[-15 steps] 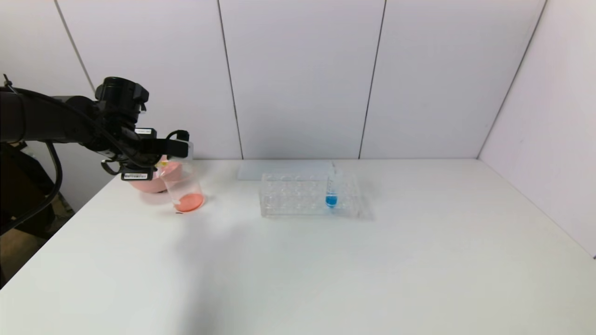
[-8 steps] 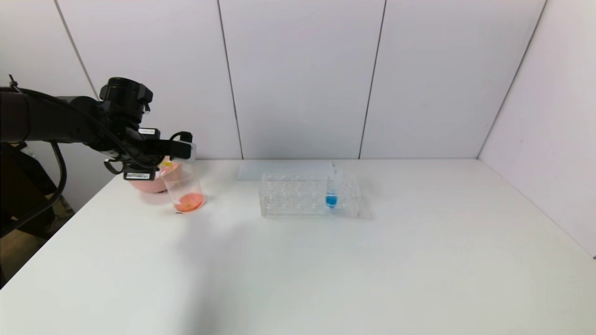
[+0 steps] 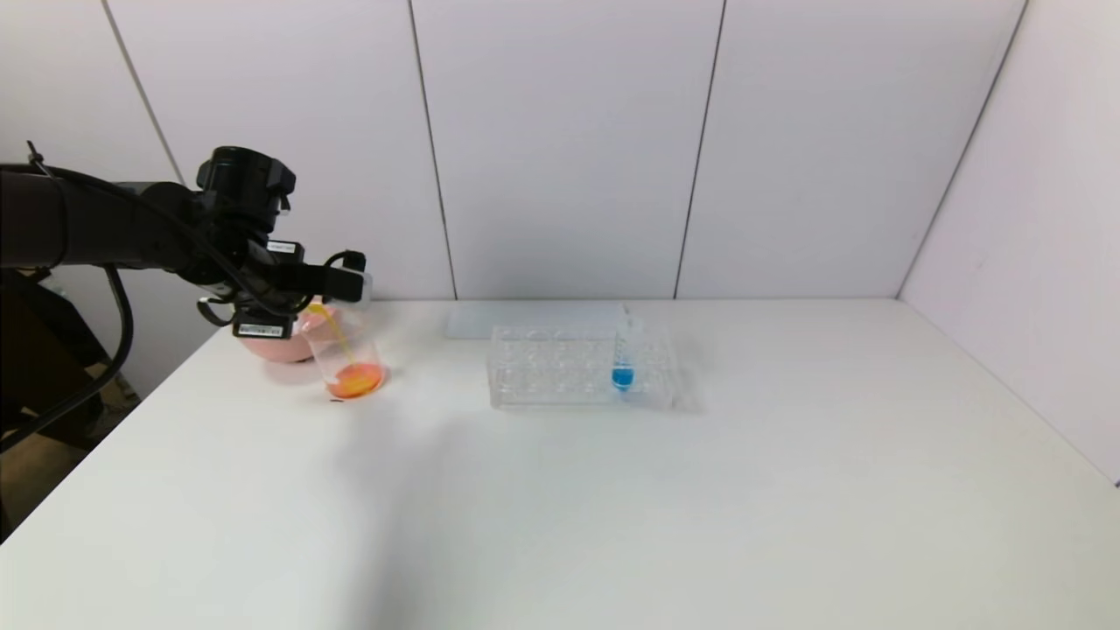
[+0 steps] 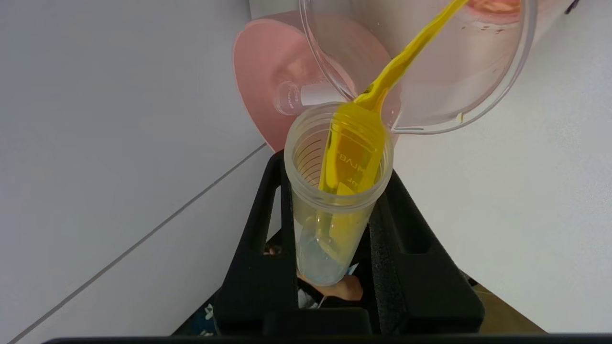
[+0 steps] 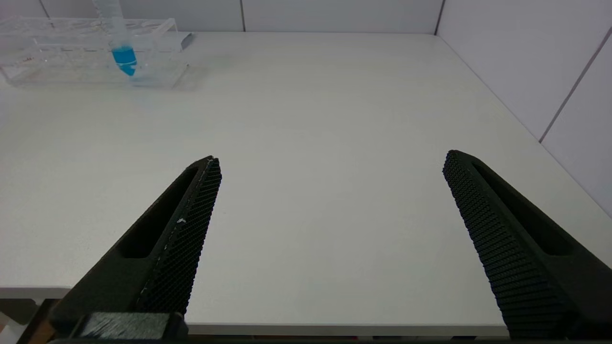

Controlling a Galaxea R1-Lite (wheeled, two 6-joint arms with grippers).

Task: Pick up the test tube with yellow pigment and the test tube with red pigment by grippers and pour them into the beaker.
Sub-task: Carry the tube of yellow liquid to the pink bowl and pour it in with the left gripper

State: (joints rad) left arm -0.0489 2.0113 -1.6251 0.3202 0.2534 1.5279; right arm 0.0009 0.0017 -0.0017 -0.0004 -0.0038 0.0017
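Left gripper clamps the slick, fragile yellow tube mid-body, pouring into the beaker; right gripper gapes idle.

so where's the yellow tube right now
The test tube with yellow pigment is clamped in the left hand at the table's far left, tipped over the beaker, just in front of the pink bowl.
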